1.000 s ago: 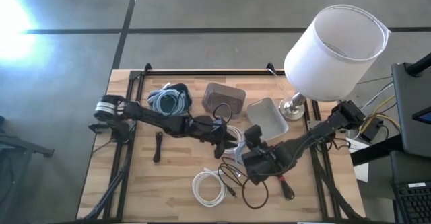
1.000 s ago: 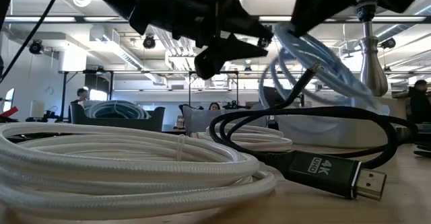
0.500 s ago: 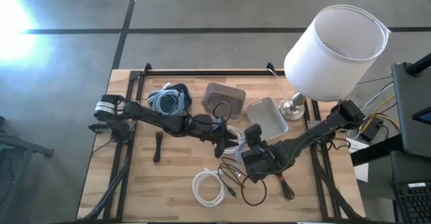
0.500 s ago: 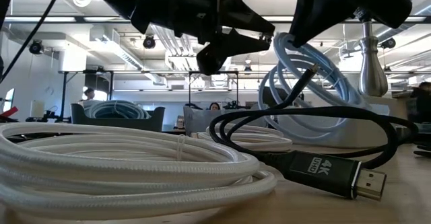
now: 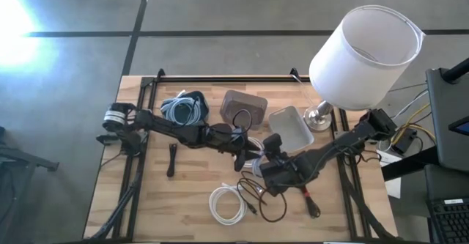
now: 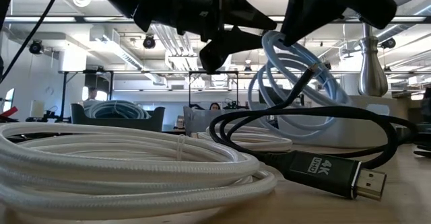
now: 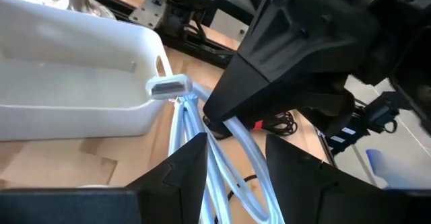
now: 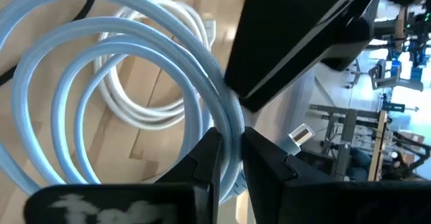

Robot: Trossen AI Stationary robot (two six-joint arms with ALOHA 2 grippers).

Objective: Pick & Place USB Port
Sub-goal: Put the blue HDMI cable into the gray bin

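Note:
A light blue coiled USB cable (image 6: 296, 83) hangs from my right gripper (image 8: 227, 140), which is shut on it above the middle of the table (image 5: 262, 167). The cable's silver plug (image 7: 168, 86) sticks out by the white tray (image 7: 74, 83). My left gripper (image 7: 232, 146) is open close beside the right one (image 5: 249, 150). Its fingers stand on either side of the hanging blue strands (image 7: 219, 173). I cannot tell whether they touch the strands. My right gripper pinches several strands of the blue coil at its top (image 8: 225, 120) between its two fingers, which slant down from the table's right. The coil hangs below the fingers, upright and lifted clear of the table (image 6: 289, 109).
A white braided cable coil (image 5: 227, 204) and a black HDMI cable (image 5: 267, 200) lie at the table's near side. A white tray (image 5: 291, 127), a grey-brown box (image 5: 243, 106), a dark holder with cable (image 5: 183, 108) and a lamp (image 5: 366, 46) stand farther back.
My right gripper has carried the blue coil a little toward the table's left, closer to my left gripper. The coil still hangs clear of the table, and its strands now hang between the left gripper's open fingers.

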